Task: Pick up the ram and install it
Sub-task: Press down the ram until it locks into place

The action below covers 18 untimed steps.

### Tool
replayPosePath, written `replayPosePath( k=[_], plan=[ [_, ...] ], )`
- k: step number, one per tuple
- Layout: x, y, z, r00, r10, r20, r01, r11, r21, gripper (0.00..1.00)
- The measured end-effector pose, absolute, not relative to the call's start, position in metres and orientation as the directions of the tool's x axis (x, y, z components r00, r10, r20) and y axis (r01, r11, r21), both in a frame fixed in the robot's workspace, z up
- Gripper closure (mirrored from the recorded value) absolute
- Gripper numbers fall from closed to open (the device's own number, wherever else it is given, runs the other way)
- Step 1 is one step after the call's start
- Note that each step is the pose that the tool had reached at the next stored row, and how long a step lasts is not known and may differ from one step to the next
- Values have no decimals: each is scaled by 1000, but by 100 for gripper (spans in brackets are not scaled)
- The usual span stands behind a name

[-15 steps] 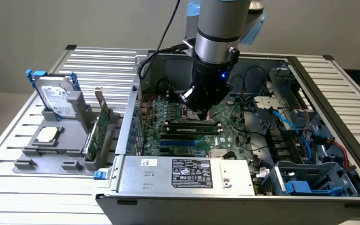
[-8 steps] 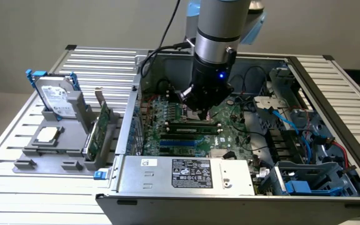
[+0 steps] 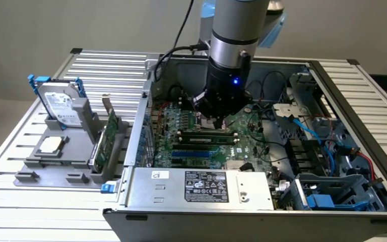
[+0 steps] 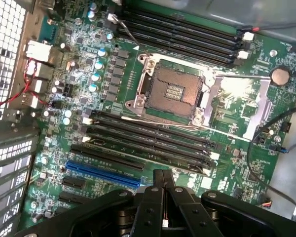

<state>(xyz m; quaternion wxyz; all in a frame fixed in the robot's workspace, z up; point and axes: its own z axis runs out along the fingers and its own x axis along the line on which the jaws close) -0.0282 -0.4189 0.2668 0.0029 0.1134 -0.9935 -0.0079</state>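
Gripper (image 4: pixel 163 190) fingers pressed together, empty — low over the motherboard (image 3: pixel 247 143) inside the case (image 3: pixel 355 91). RAM (image 3: pixel 210 137) lies seated in a slot just below it. To finish well, I'd press straight down, evenly — until both latches click.

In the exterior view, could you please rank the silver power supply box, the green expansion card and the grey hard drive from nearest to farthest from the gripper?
From the gripper:
1. Silver power supply box, at the case's front edge.
2. Green expansion card, upright in the tray, exterior view's left.
3. Grey hard drive, farthest left.

Slatted table (image 3: pixel 39 201) under computer case (image 3: pixel 200 212), grey rack (image 3: pixel 52 166)
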Motion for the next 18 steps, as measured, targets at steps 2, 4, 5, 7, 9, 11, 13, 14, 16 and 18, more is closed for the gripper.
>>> replayPosePath(
  k=[2,4,5,7,9,11,13,14,16,18],
  plan=[
    [-28,-419,267,-981,-195,4,-195,981,16,89],
    [-28,-419,267,-987,-164,4,-164,986,16,89],
    [-28,-419,267,-989,-148,4,-148,989,16,89],
    [-28,-419,267,-993,-117,4,-117,993,16,89],
    [-28,-419,267,-996,-85,4,-84,996,16,89],
    [-28,-419,267,-999,-53,4,-53,998,16,89],
    [-28,-419,267,-999,-38,4,-38,999,16,89],
    [-28,-419,267,-999,-38,4,-38,999,16,89],
    [-28,-419,267,-999,-38,4,-38,999,17,89],
    [-28,-419,267,-999,-38,4,-38,999,17,89]
  ],
)
